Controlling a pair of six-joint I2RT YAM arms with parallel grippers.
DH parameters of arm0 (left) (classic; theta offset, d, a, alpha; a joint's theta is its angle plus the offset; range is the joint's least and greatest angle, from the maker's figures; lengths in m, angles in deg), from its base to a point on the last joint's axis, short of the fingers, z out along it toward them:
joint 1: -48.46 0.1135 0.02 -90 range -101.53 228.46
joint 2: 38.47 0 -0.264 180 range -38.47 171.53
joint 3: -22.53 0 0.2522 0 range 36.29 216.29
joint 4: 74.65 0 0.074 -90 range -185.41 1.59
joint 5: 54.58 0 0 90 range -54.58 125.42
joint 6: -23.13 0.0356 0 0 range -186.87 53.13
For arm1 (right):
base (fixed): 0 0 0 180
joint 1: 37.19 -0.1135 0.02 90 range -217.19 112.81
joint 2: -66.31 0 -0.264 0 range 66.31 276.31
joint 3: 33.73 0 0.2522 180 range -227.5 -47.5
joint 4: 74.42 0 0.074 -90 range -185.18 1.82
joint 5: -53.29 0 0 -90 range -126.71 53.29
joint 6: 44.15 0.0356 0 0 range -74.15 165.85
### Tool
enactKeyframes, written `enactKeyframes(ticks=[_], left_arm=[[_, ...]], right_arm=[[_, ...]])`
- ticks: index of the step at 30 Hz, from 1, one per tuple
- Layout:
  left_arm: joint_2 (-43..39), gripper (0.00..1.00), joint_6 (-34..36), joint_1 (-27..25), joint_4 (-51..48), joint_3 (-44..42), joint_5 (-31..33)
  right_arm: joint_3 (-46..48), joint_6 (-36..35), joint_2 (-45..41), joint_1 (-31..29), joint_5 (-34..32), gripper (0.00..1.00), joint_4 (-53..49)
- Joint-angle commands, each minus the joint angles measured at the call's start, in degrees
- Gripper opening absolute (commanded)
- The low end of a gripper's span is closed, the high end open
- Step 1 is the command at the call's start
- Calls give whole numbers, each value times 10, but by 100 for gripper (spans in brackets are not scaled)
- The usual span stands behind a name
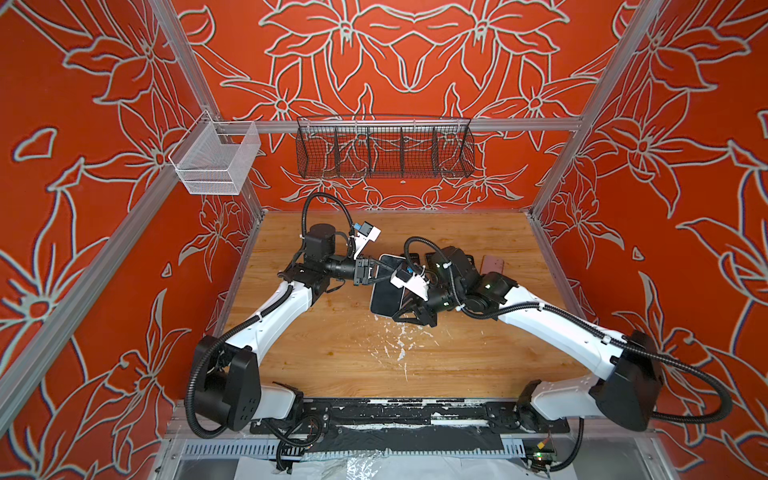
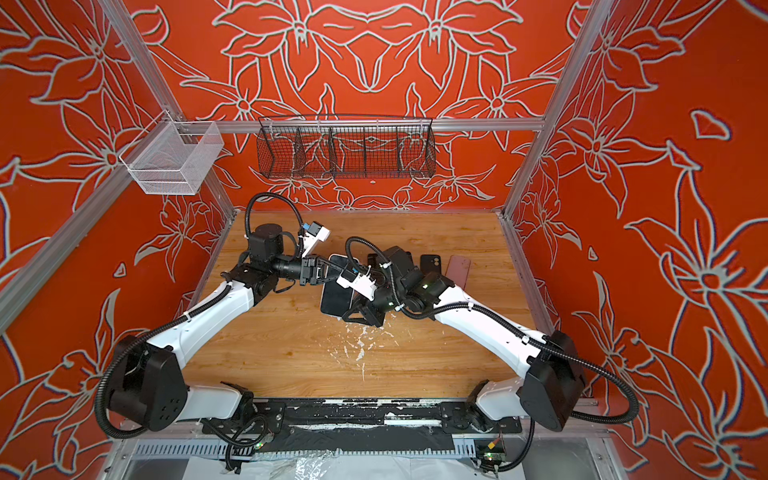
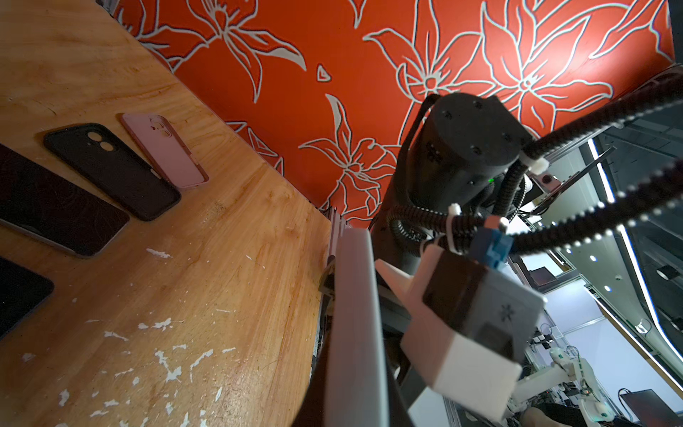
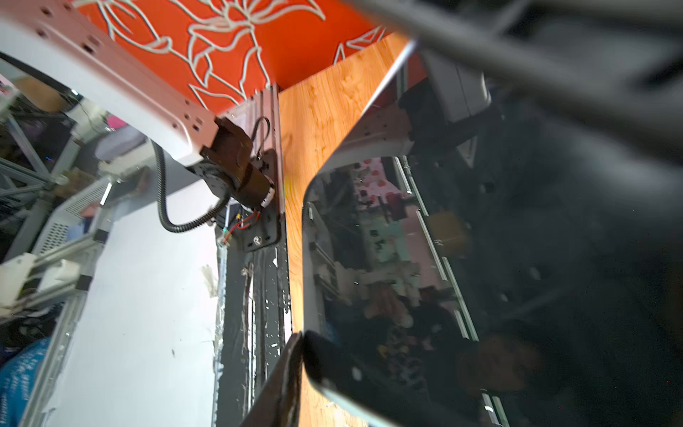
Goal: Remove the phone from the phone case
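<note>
Your left arm (image 1: pixel 278 307) and right arm (image 1: pixel 561 336) match: glossy white shells on the links, chunky black housings at the joints. One motor can (image 3: pixel 469 136) is dotted with screw holes. Black ribbed conduit (image 3: pixel 598 118) loops off each, cinched with white zip ties (image 3: pixel 536 167). Wrist camera box (image 3: pixel 462 355) is white with a blue plug (image 3: pixel 495 251). Left tool (image 1: pixel 380 269) and right tool (image 1: pixel 402 308) are black.

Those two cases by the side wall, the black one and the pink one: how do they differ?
The black case is matt black; the pink case pale pink. The pink case lies nearer the table edge by the wall; the black case lies between it and a dark phone. The black case shows two clear round camera holes; the pink case's are harder to make out. Both lie flat, side by side.
</note>
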Motion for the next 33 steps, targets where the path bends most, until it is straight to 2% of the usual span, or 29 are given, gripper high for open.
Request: enactKeyframes(ticks=[1,10,19,33], left_arm=[[-13,0,29,-7,-10,14,17],[-21,0,34,-6,-13,11,17],[-30,0,35,-7,-21,19,24],[-16,0,41,-7,-38,53,22]], right_arm=[[-10,5,-15,-1,82,30,66],[-16,14,1,-1,102,25,71],[-14,12,-3,0,123,30,57],[2,-4,-29,-2,112,30,29]])
